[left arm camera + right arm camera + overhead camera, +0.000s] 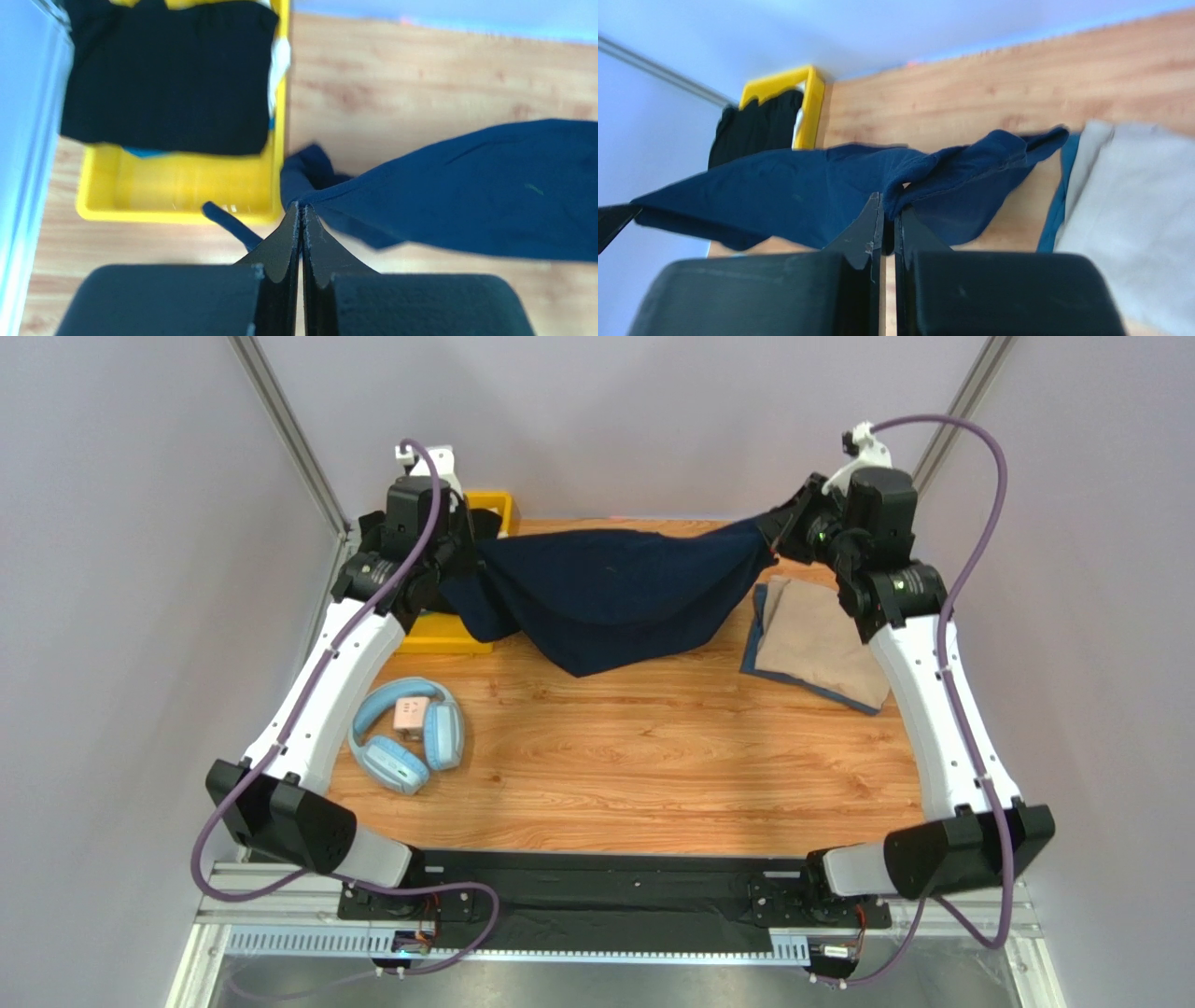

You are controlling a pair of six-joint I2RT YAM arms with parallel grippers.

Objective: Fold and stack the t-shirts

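**Navy t-shirt (617, 595) held in the air between two pincers above the wooden bench (659, 756).**
The left pincer (300, 208) and the right pincer (887, 203) are each pinched tight on one end of the cloth, and its middle sags low toward the bench. A folded tan t-shirt (828, 637) lies on the bench under the right arm. A black t-shirt (168, 77) rests in the yellow bin (175, 206) at the far left. Light blue headphones (407, 735) lie beside the left arm.
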